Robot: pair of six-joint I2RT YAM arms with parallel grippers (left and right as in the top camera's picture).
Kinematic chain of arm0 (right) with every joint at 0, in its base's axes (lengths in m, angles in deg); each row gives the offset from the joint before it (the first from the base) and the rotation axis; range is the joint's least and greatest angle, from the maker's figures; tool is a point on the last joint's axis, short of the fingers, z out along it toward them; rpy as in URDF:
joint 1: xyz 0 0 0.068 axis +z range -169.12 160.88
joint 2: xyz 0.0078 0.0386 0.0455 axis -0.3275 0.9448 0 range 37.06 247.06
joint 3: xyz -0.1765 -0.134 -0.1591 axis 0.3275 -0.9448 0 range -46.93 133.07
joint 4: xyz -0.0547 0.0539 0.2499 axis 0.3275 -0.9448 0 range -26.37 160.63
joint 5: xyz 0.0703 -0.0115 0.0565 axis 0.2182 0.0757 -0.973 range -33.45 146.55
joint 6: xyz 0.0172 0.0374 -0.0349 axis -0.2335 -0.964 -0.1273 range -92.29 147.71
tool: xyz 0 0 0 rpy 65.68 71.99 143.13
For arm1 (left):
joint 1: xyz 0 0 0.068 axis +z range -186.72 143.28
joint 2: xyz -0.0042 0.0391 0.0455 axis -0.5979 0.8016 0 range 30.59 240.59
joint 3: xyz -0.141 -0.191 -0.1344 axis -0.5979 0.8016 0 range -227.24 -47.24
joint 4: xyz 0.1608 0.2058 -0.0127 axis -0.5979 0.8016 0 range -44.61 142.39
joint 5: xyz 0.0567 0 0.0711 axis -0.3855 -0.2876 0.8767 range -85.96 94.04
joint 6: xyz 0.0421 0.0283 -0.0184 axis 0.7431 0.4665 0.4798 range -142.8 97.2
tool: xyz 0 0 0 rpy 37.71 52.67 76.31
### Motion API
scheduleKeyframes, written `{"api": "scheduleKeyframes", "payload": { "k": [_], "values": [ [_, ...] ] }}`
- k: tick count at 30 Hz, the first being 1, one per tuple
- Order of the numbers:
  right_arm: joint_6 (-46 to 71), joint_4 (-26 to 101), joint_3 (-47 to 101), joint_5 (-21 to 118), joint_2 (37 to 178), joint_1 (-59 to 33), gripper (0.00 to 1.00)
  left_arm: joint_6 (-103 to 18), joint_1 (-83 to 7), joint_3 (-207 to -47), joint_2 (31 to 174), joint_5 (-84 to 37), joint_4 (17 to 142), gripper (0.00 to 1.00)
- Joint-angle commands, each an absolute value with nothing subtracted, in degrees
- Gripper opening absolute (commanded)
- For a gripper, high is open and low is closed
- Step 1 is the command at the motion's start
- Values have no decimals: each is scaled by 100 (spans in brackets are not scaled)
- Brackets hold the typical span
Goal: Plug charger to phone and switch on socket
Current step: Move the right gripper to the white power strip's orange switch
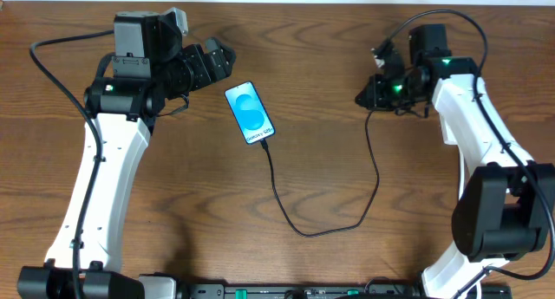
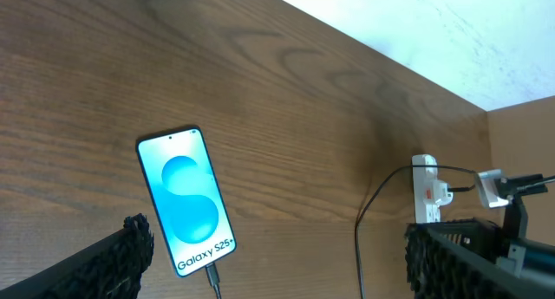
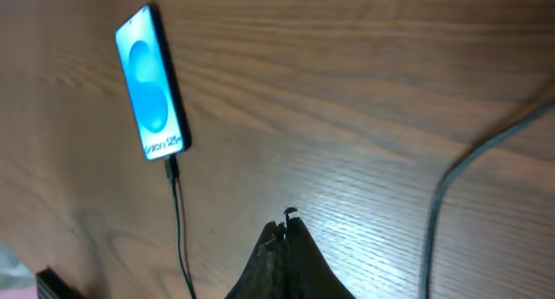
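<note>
- The left gripper point(image 1: 217, 58) has its two fingers point(image 2: 130, 251) wide apart, with nothing in it. It hangs over the far left part of the table point(image 1: 329, 30).
- The phone point(image 1: 249, 113) lies flat just to the right of that gripper and a bit nearer. Its blue screen faces up. Nothing sits between the gripper and the phone.
- The right gripper point(image 1: 371, 93) has its fingers point(image 3: 286, 256) pressed together. I can see nothing held between them. It is at the far right, well apart from the phone.
- The charger point(image 1: 303, 232) is stuck into the near end of the phone. Its black cable runs toward the near side, bends round, and goes back up to the right gripper.
- The socket point(image 2: 424, 191) is a white strip by the right arm. From above, the arm hides it, so I cannot tell if its switch is on.
- A blurry grey cord point(image 3: 451, 182) crosses the right side of the right wrist view.
</note>
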State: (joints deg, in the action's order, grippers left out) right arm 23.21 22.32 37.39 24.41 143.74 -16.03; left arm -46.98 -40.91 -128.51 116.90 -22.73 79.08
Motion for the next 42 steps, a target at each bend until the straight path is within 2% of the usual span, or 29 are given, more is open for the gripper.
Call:
{"api": "scheduleKeyframes", "payload": {
  "k": [1,24,32,42],
  "values": [
    [2208,2197,3995,2340,14339,-1869,1,-4705,-4067,-12847,11666,-2225,7926,95],
    [2195,1782,4493,2146,14341,-4477,1,-4705,-4067,-12847,11666,-2222,7926,95],
    [2175,1887,4480,2388,14358,-4890,1,-4705,-4067,-12847,11666,-2225,7926,95],
    [2112,2199,4473,2644,14494,-4925,1,-4705,-4067,-12847,11666,-2222,7926,95]
  ]
}}
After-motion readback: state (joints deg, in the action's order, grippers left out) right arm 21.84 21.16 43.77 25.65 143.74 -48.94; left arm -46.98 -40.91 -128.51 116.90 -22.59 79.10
